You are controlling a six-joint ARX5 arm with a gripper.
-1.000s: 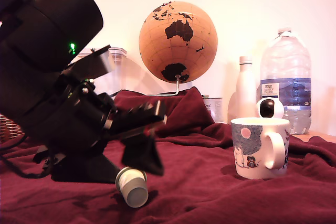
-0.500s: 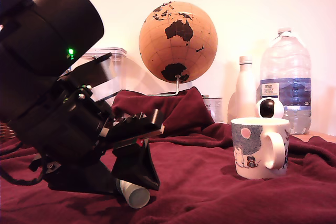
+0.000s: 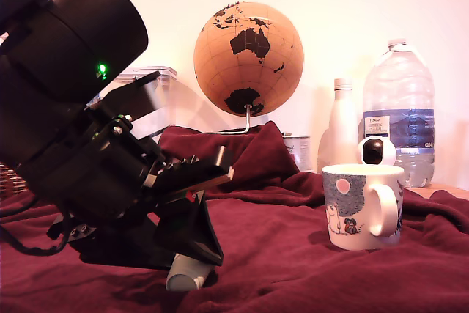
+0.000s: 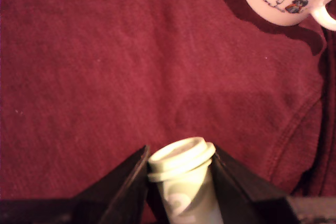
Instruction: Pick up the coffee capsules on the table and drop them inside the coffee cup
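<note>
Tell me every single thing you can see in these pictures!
Toy coffee cup: one, pale cream-green, lying on the blanket between the gripper fingers.
Mug: one, white with cartoon pictures, standing on the blanket at the exterior view's right.
Blanket: one, dark red, rumpled, covering the table.
Globe: one, cork-brown with black continents, at the back.
Water bottle: one, clear, large, back right.
White bottle: one, beside the water bottle.
Ball camera: one, white and black, behind the mug.
Plastic box: one, clear, back left.
Gripper: one, black, fingers either side of the toy cup.
</note>
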